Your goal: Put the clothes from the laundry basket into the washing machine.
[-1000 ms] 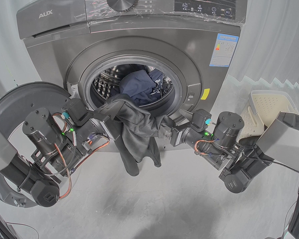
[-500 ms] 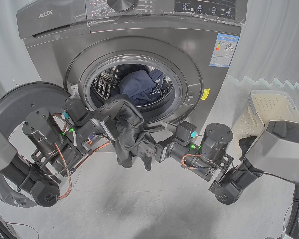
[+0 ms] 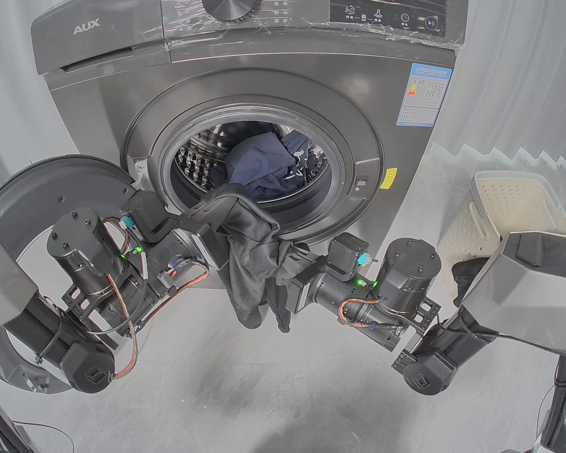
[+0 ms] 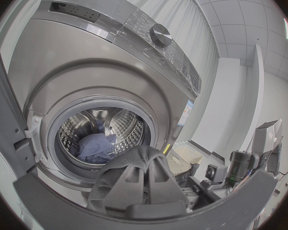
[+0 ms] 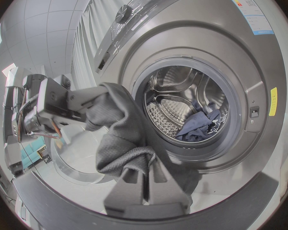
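Outside round steel drum (image 3: 198, 152), limp mesh-knit garment (image 3: 255, 253).

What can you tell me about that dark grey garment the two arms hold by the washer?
The dark grey garment looks like soft, fine-meshed knit fabric, crumpled and folded over itself. It hangs outside the washing machine, before the lower rim of its opening. The left pincer grips its top; the right pincer pinches a lower fold. Loose ends dangle above the floor.
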Available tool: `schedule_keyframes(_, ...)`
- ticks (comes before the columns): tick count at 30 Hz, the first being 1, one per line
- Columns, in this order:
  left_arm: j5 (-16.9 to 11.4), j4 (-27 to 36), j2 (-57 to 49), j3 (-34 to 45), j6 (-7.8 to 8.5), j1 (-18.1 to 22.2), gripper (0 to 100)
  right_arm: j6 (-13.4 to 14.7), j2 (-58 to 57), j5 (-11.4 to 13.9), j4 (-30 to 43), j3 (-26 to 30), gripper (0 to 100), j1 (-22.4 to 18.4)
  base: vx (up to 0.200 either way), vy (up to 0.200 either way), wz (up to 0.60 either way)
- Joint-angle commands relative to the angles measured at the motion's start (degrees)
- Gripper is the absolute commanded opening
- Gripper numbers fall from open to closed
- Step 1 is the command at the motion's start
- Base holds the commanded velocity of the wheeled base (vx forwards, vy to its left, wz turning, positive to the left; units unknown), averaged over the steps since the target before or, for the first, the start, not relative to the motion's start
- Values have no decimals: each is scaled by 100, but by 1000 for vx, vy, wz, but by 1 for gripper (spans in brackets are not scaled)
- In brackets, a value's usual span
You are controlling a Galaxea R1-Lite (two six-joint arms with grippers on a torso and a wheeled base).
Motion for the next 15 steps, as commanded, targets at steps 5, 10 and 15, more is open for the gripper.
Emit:
schedule_keyframes(5, -4, -1, 120, 27, -19, 90, 0, 34, -499, -7, -107, 554, 0, 203, 0, 0, 0)
schedule_keyframes(10, -4, -1, 120, -34, -19, 169, 0, 43, -710, -95, -28, 1011, 0, 80, 0, 0, 0)
schedule_keyframes(15, -4, -1, 58, -43, -19, 169, 0, 104, -666, -341, -2, 985, 0, -281, 0, 0, 0)
